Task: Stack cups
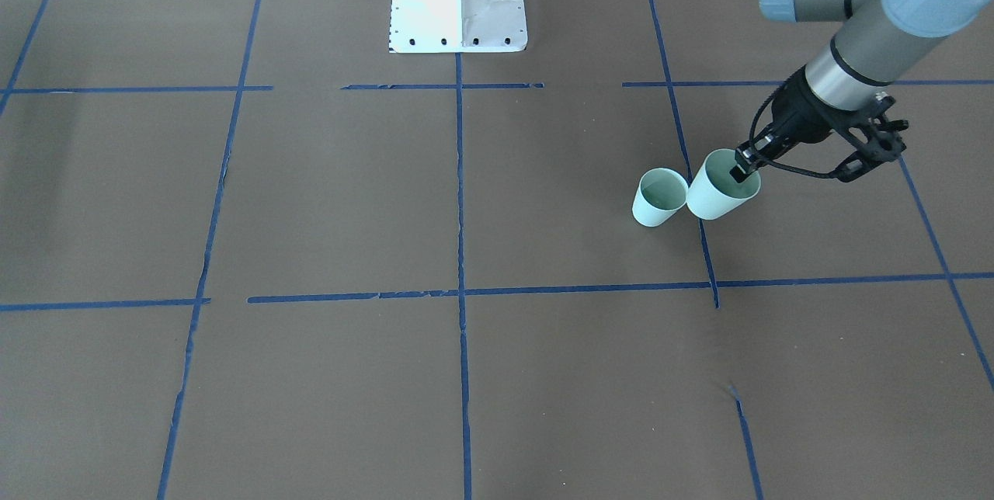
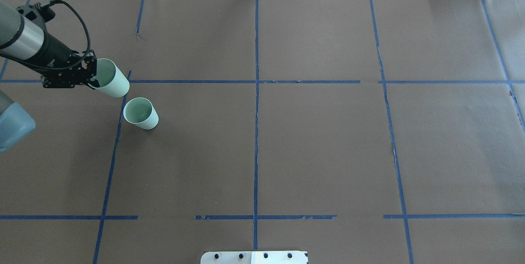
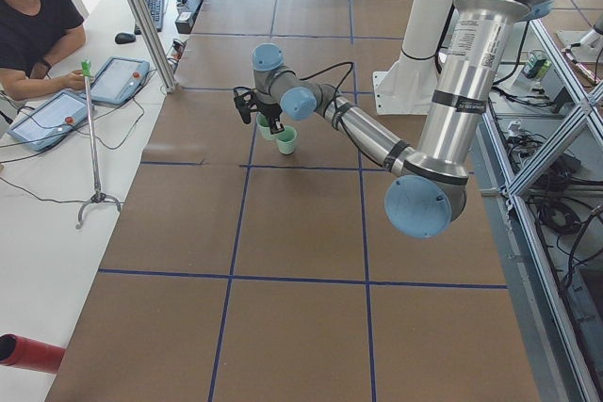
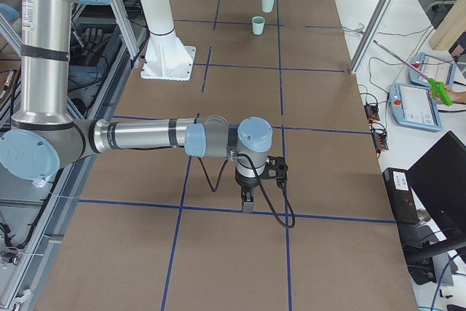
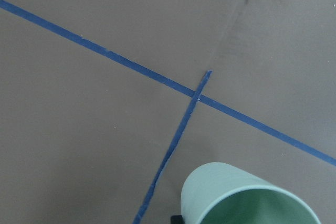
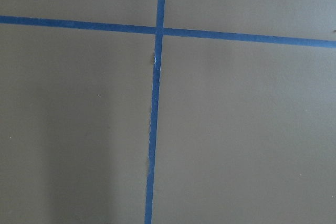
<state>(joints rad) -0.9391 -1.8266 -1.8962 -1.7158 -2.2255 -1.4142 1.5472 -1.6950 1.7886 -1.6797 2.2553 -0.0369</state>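
Observation:
Two pale mint-green cups are near the table's left end. One cup (image 1: 658, 199) (image 2: 141, 113) stands upright on the brown paper. My left gripper (image 1: 742, 166) (image 2: 93, 77) is shut on the rim of the other cup (image 1: 722, 188) (image 2: 112, 80), one finger inside it. It holds that cup tilted, well above the table, right beside the standing cup and a little farther from my base. The held cup's rim fills the bottom of the left wrist view (image 5: 247, 198). My right gripper (image 4: 247, 202) shows only in the exterior right view, pointing down over the table's right part; I cannot tell if it is open.
The table is brown paper marked with a grid of blue tape (image 2: 256, 133). My white base plate (image 1: 458, 11) is at the middle of the near edge. An operator (image 3: 33, 25) sits with tablets beyond the far edge.

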